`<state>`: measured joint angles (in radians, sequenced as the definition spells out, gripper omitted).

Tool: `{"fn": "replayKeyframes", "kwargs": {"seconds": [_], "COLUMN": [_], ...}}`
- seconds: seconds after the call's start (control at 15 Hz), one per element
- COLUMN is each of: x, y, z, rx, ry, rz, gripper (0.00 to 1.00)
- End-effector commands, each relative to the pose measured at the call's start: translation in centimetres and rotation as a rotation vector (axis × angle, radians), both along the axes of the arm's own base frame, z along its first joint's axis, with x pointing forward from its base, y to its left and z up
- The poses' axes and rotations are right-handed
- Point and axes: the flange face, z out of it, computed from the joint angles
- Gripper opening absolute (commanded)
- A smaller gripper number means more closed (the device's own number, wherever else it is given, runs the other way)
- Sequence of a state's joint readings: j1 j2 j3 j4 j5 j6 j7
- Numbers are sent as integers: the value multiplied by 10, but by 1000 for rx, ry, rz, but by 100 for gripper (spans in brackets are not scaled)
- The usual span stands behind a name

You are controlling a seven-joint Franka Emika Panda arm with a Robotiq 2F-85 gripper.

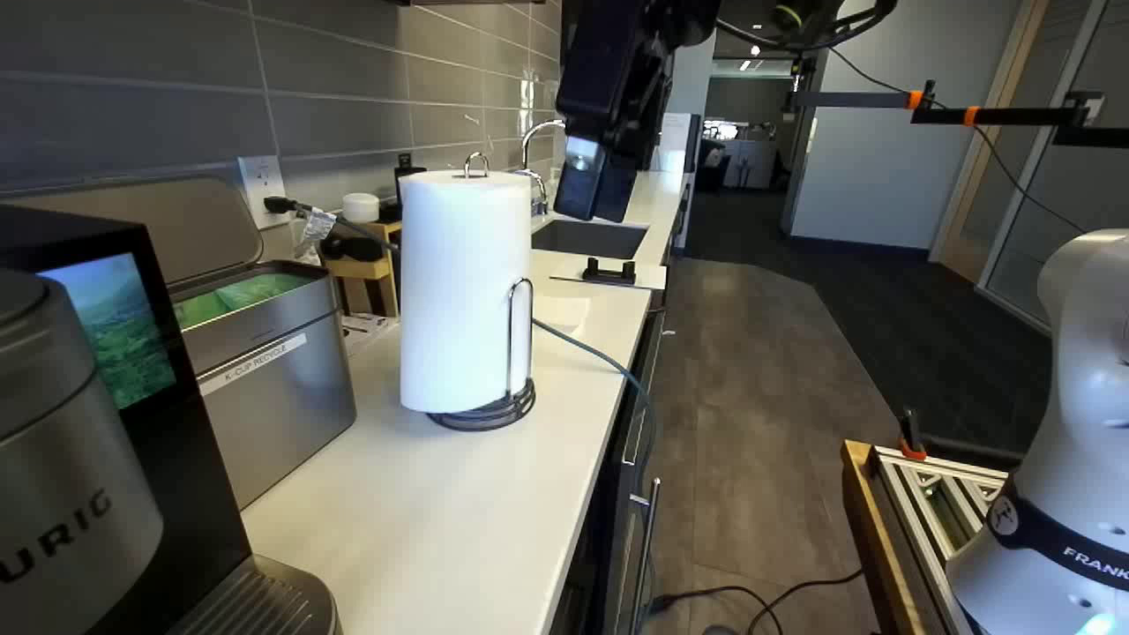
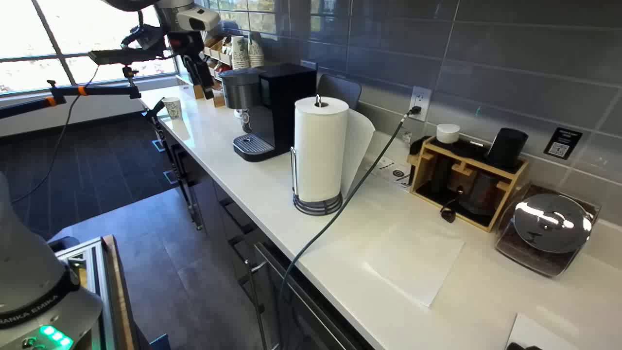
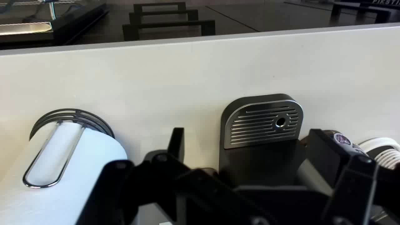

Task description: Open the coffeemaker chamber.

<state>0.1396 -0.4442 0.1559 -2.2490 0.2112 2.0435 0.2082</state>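
The black coffeemaker (image 1: 190, 476) stands on the counter, at the lower left of an exterior view; it also shows beyond the paper towels in an exterior view (image 2: 289, 107). Its grey round chamber head (image 2: 239, 90) looks shut, with the drip tray (image 2: 253, 145) below. In the wrist view the coffeemaker's drip tray (image 3: 262, 125) shows between the fingers, while the head is hidden behind the gripper parts. My gripper (image 3: 250, 140) is open and empty. In both exterior views it hangs in the air above the counter (image 1: 595, 190), and it appears in front of the chamber head, apart from it (image 2: 208, 92).
A paper towel roll (image 1: 463, 291) on a wire stand is beside the coffeemaker. A grey K-cup bin (image 1: 282, 388) with its lid up stands behind. A cable (image 2: 335, 216) crosses the counter. A paper cup (image 2: 172, 108) stands near the counter edge. A wooden shelf (image 2: 471, 214) is farther along.
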Motion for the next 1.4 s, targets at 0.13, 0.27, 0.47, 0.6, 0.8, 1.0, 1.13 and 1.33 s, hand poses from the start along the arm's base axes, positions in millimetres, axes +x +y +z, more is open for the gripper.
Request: {"fn": "replayKeyframes", "kwargs": {"seconds": [0.13, 0.27, 0.47, 0.6, 0.8, 1.0, 1.13, 1.33], "x": [0, 0, 0, 0, 0, 0, 0, -9], "y": [0, 0, 0, 0, 0, 0, 0, 2], "z": [1, 0, 0, 0, 0, 0, 0, 1], "rx": [0, 0, 0, 0, 0, 0, 0, -37], "ry": [1, 1, 1, 1, 1, 1, 1, -22], "rz": [0, 0, 0, 0, 0, 0, 0, 43], "gripper": [100, 100, 100, 100, 100, 100, 100, 100]}}
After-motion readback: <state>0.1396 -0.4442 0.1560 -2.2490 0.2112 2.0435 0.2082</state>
